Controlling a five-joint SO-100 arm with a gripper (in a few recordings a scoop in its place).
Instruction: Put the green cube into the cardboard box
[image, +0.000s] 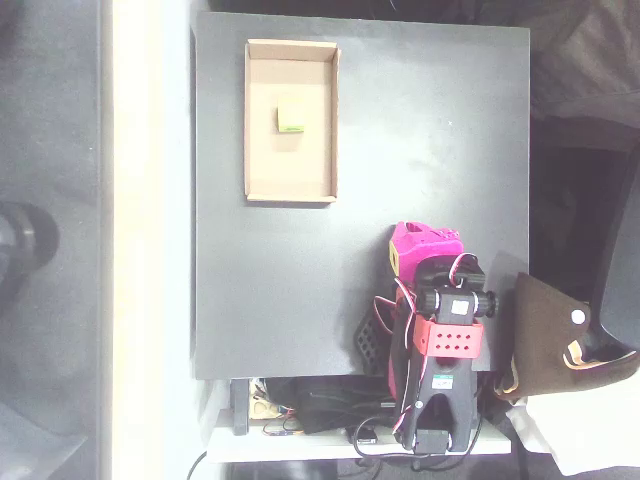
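Task looks done: small lime-green cube (290, 117) sits inside shallow tan cardboard box (254, 120); pink gripper (420, 250) folded well apart, holds nothing, jaw gap can't tell.

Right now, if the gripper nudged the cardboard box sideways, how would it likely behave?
The cardboard box would probably slide rather than tip, being shallow and flat on the table. It looks light; its thin walls may flex. The green cube inside might shift.

Overhead view. Arm (437, 345): black motor housings joined by black and red printed links. Gripper (420, 248), at twelve o'clock of the arm: magenta shell with a small yellow patch on its side. Red perforated bracket (450, 338) at mid-arm. Red-and-white cables (402, 400) loop along the links toward six o'clock.
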